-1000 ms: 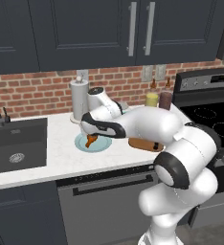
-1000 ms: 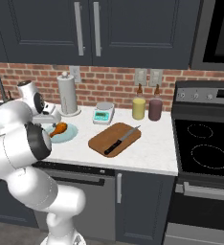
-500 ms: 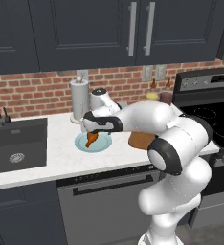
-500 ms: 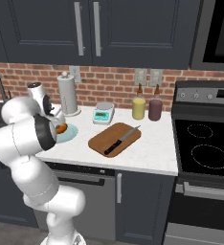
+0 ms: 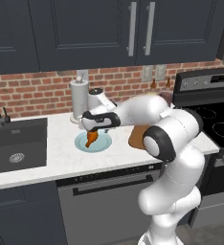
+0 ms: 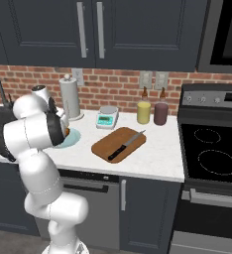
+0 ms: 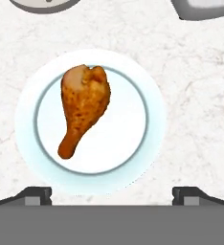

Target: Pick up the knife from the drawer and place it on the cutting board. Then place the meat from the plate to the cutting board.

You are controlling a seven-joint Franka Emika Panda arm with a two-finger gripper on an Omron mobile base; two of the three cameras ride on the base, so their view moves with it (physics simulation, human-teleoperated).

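The meat [image 7: 83, 107], an orange-brown drumstick, lies on the pale blue-green plate [image 7: 152, 115] with its bone end toward my fingers. My gripper [image 7: 112, 196] hangs open straight above it, its fingertips [image 7: 37, 195] standing wide apart and touching nothing. From the left base view, the gripper [image 5: 92, 126] hovers just over the meat [image 5: 91, 139] and plate [image 5: 104, 143]. The knife [image 6: 125, 145] rests diagonally on the brown cutting board [image 6: 108, 141], to the right of the plate [image 6: 73, 136]. The drawer is out of view.
A paper towel roll [image 6: 69, 96] stands behind the plate. A small white scale [image 6: 107, 117] and two bottles [image 6: 144, 111] line the back wall. The sink [image 5: 16, 143] lies to the left, the stove [image 6: 212, 154] to the right.
The arm's elbow has swung left and folded in while the hand stays over the plate. The gripper remains open; meat and knife have not moved.
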